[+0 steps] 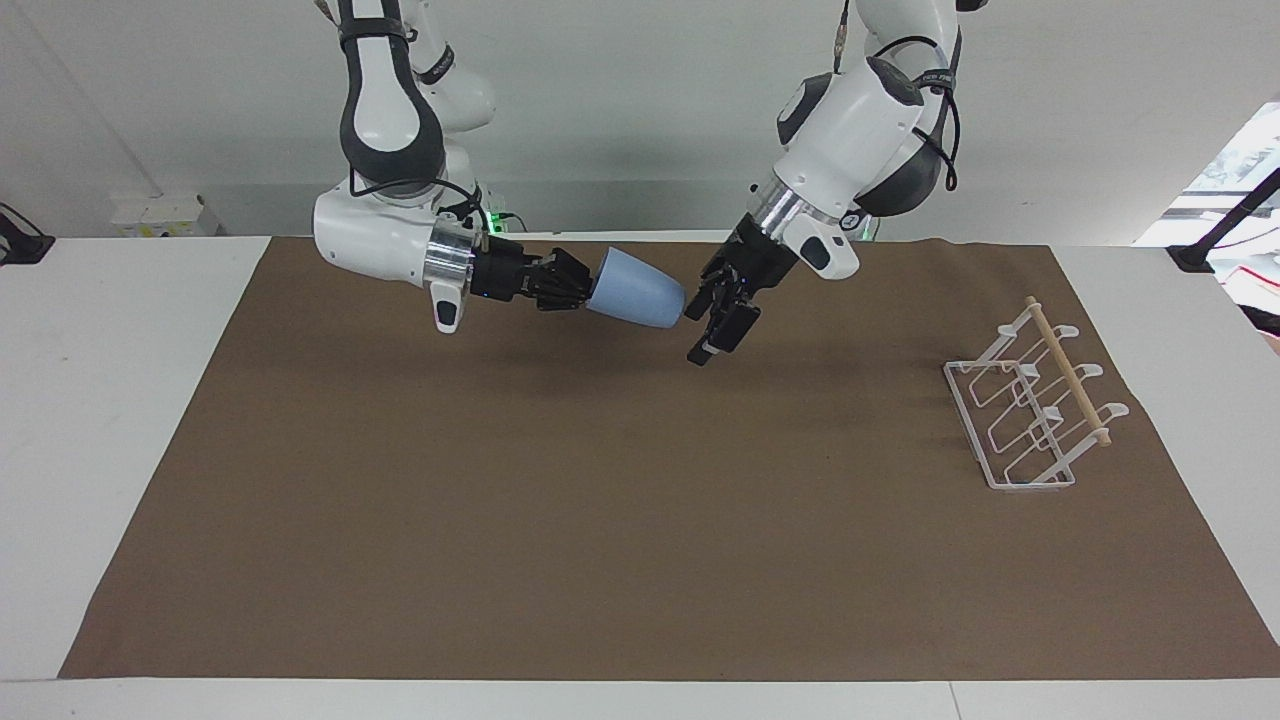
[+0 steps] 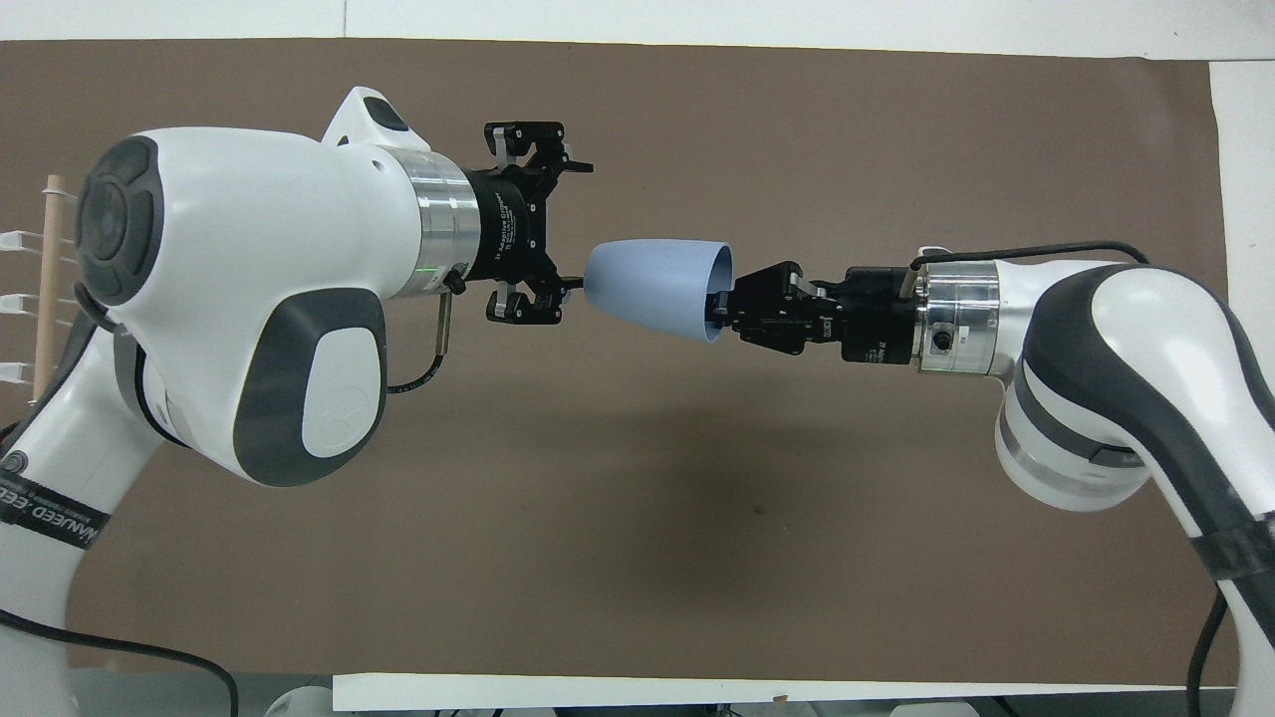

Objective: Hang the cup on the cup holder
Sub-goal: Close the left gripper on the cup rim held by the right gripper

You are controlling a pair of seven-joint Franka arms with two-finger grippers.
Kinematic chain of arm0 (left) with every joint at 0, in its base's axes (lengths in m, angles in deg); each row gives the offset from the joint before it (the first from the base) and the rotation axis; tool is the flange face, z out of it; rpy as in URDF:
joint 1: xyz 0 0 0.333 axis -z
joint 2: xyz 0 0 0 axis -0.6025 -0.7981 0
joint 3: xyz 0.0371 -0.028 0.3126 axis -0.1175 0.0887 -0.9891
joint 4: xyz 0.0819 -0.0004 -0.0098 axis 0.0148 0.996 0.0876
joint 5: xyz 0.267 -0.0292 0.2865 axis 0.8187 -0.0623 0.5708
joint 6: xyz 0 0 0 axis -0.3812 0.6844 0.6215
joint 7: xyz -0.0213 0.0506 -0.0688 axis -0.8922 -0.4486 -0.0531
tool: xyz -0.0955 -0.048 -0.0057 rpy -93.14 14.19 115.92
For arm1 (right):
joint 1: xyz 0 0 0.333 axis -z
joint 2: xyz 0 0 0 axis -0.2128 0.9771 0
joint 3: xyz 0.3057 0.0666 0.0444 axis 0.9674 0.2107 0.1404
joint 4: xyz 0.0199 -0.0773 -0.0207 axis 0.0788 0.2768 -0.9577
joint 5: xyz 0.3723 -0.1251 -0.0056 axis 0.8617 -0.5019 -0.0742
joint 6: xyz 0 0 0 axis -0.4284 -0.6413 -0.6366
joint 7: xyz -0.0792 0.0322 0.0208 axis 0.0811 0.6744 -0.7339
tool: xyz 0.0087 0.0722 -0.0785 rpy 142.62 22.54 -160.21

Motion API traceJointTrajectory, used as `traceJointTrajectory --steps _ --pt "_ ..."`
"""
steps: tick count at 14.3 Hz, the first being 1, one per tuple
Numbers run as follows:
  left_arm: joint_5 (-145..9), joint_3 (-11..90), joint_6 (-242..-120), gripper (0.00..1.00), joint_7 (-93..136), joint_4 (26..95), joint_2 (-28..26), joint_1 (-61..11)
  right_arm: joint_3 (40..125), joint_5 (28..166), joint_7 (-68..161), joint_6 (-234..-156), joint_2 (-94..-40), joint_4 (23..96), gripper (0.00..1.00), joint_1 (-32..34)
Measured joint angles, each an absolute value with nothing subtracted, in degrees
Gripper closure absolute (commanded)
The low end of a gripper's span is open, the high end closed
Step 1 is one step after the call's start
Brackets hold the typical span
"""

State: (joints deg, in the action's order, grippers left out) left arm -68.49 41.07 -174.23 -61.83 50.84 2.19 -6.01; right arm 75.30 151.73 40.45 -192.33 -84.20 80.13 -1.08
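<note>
While the right gripper [image 1: 583, 292] pinches the light, smooth blue cup [image 1: 636, 289] by its rim, the open left gripper [image 1: 708, 318] should clasp its stiff tapered base.

Evenly lit from above, bright and sharp throughout. Soft, diffuse shadow on the brown mat [image 1: 640, 520] beneath the raised arms, a darker blur at centre of the overhead frame. Overexposed daylight patch at the facing frame's right edge.

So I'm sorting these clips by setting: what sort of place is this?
Probably a robotics lab bench: two table-mounted arms, a brown mat covering a white table, and only a cup and a cup holder set out.
</note>
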Motion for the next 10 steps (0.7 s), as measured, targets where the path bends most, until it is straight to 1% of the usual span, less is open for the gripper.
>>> traceJointTrajectory --steps 4,8,10 --pt "-65.21 41.06 -168.74 0.00 -61.81 49.50 1.65 -5.90 75.29 151.77 40.44 -192.80 -84.23 80.25 1.00 -1.65" --pt "-63.90 41.44 -166.34 0.00 -61.76 49.38 1.64 -5.63 75.29 151.77 40.44 -192.81 -84.23 80.25 1.00 -1.65" --pt "-63.88 41.67 -165.22 0.00 -61.76 49.34 1.64 -4.27 75.29 151.77 40.44 -192.81 -84.23 80.25 1.00 -1.65"
